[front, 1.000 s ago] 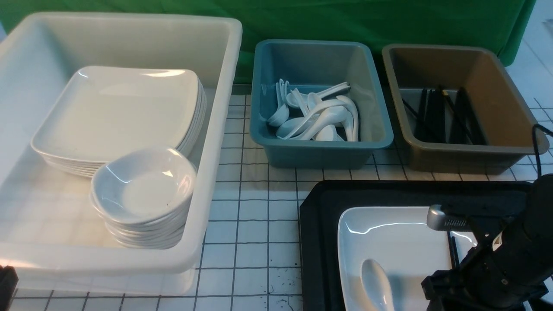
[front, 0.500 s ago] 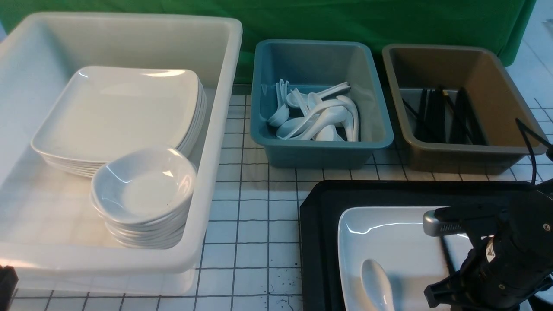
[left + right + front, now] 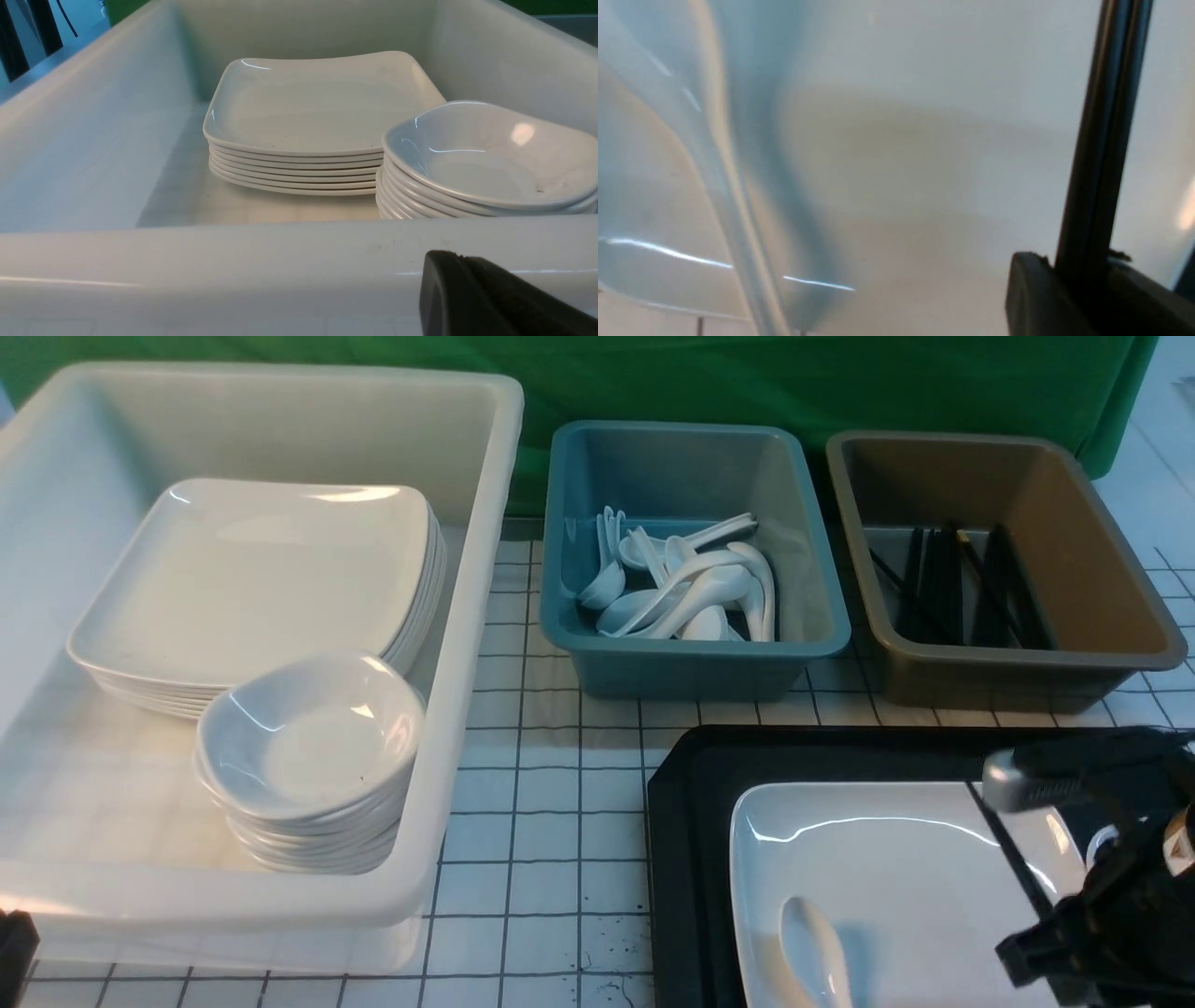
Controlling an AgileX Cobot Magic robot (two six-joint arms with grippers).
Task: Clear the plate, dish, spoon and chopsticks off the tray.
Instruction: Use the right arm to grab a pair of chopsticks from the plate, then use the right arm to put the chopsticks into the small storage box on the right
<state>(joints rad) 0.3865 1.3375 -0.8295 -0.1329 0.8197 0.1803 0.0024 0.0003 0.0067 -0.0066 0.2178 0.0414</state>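
Right pincer (image 3: 1085, 284) shifted rightward pinching chopsticks (image 3: 1104, 140), left pincer (image 3: 451, 284) pressed together, spoon (image 3: 814, 947) on plate (image 3: 896, 859)

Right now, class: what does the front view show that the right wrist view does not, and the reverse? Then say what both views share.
Front view only: the tray, the white tub of stacked plates and dishes, the blue tub of spoons, and the brown tub of black sticks.
Right wrist view only: the right gripper clamped on the chopsticks, seen close up.
Both: the plate, with the spoon lying on it and the chopsticks slanting above it.
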